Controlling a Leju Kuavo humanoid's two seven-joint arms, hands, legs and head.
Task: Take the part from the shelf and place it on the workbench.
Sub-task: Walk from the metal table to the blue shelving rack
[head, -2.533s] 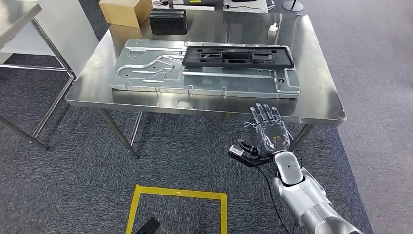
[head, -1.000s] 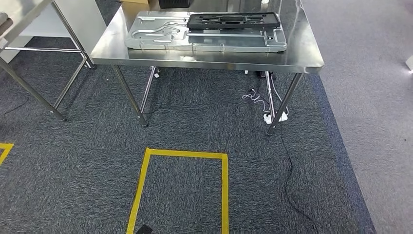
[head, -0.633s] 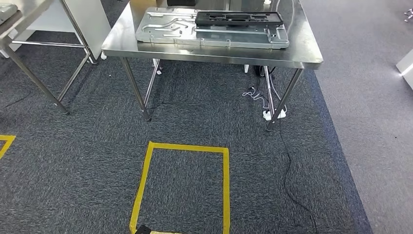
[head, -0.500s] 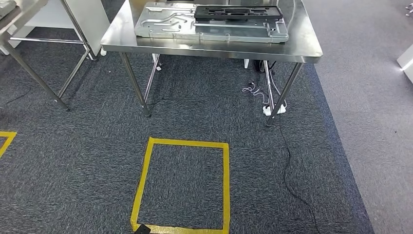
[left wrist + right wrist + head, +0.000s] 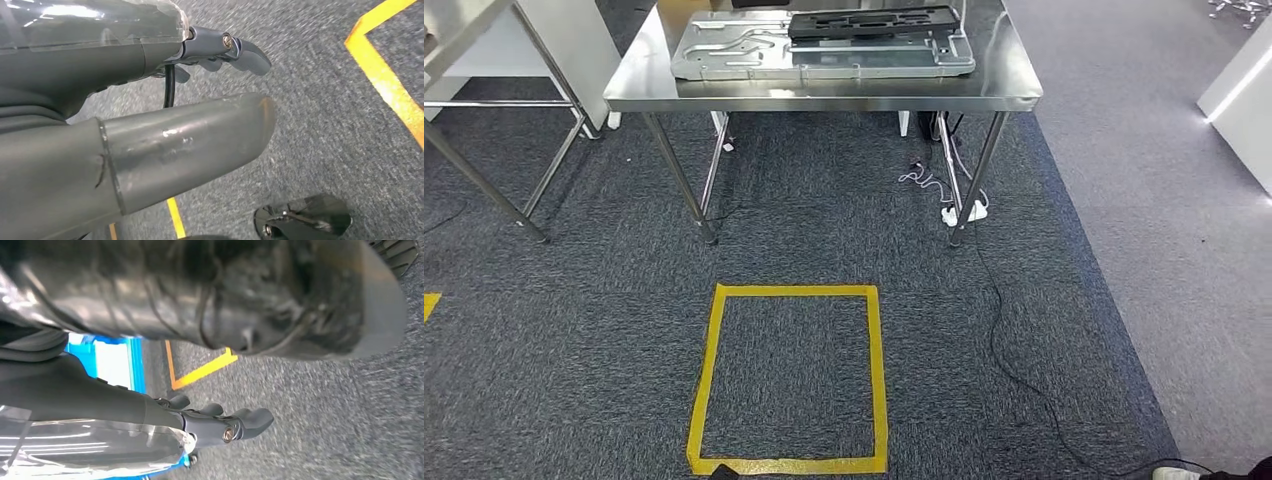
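Both hands hang empty, fingers loosely apart: left hand (image 5: pixel 220 47), right hand (image 5: pixel 220 425). Black part (image 5: pixel 874 22) lies on the grey plate (image 5: pixel 754 50) on the desk (image 5: pixel 824 95). Risk: floor cable (image 5: pixel 1004 330) could snag a foot.

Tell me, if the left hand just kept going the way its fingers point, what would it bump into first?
Probably the grey carpet. The left hand hangs above it holding nothing, with nothing visible between; the yellow floor tape lies off to one side. Depth is unclear.

Square outline of yellow tape (image 5: pixel 786 378) on dark grey carpet at lower centre, white power strip (image 5: pixel 961 212) with black cables (image 5: pixel 1014 370) right of centre, pale grey floor (image 5: pixel 1164 200) at right edge
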